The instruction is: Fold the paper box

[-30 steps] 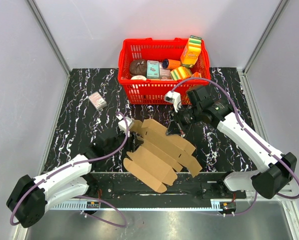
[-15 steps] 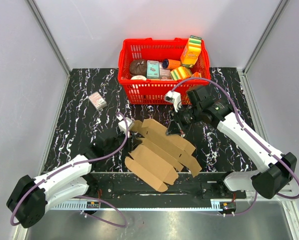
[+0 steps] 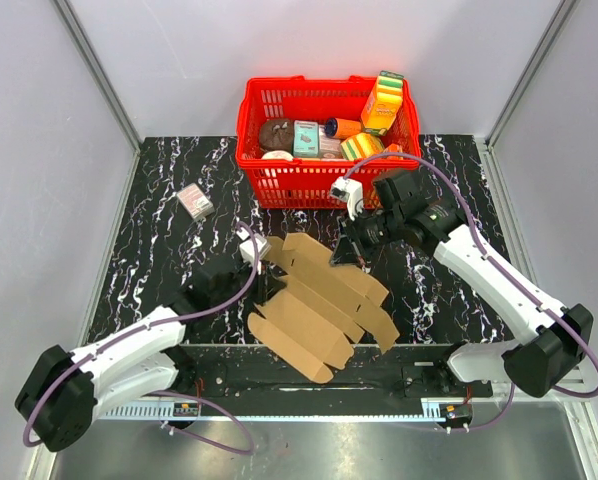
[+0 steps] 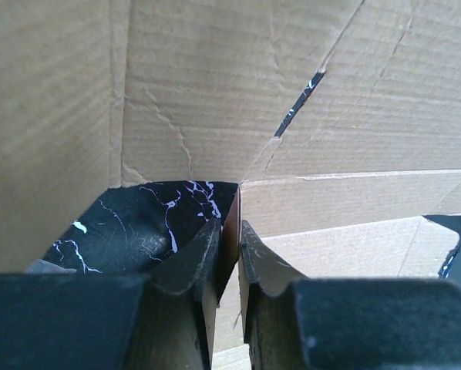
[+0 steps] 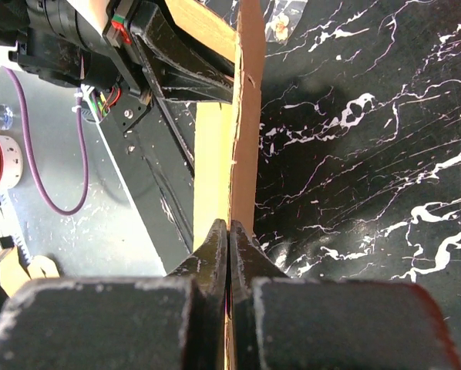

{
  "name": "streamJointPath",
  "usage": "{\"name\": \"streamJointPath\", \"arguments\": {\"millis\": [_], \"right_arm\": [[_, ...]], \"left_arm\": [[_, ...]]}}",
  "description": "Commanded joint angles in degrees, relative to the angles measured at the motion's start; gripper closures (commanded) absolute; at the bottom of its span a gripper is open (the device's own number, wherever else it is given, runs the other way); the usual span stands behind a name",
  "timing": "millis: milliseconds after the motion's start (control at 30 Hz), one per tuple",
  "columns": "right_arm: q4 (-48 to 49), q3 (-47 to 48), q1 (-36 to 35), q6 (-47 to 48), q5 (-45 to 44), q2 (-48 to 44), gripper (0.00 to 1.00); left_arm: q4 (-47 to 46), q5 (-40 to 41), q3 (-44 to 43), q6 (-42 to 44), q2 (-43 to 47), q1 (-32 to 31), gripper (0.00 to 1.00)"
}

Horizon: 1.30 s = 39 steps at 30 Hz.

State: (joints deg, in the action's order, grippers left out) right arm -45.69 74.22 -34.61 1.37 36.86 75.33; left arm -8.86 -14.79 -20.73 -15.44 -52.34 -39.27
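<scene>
Brown paper box (image 3: 319, 300) in left claw (image 4: 229, 235), right claw (image 5: 229, 231)

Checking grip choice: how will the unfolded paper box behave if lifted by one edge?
Probably floppy: the paper box is a thin die-cut sheet with many creases, so unsupported flaps would likely hinge and droop. Likely light: jaws pinching only thin edges seem to hold a panel raised.

Plain brown paper box (image 3: 324, 300) — black table (image 3: 159, 225) veined white — red basket (image 3: 299, 182), pinkish-grey small box (image 3: 195, 201).
</scene>
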Motion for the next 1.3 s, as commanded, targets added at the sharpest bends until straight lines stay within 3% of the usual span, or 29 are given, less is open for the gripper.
{"name": "streamJointPath", "arguments": {"millis": [0,133,367,800,1267], "right_arm": [[4.56,0.23,-0.46,-3.12,-0.91,0.61,1.00],[5.70,0.14,-0.46,-4.35,-1.44,1.05,1.00],[6.67,-0.30,-0.46,-6.28,-3.28,1.75,1.00],[15.27,-0.74,-0.46,-20.16,-7.59,2.98,1.00],[21.26,-1.62,-0.37,-31.25,-6.63,5.44,1.00]], "left_arm": [[-0.28,-0.69,-3.88,-1.78,-1.71,-0.02,0.84],[2.79,3.52,-6.16,-2.66,-4.17,-0.63,0.93],[8.68,12.49,-12.04,-3.02,-8.21,-2.92,1.00],[13.95,32.70,-21.71,-6.53,-16.73,-11.61,1.00],[20.02,60.56,-28.22,-8.29,-22.01,-22.95,1.00]]}}
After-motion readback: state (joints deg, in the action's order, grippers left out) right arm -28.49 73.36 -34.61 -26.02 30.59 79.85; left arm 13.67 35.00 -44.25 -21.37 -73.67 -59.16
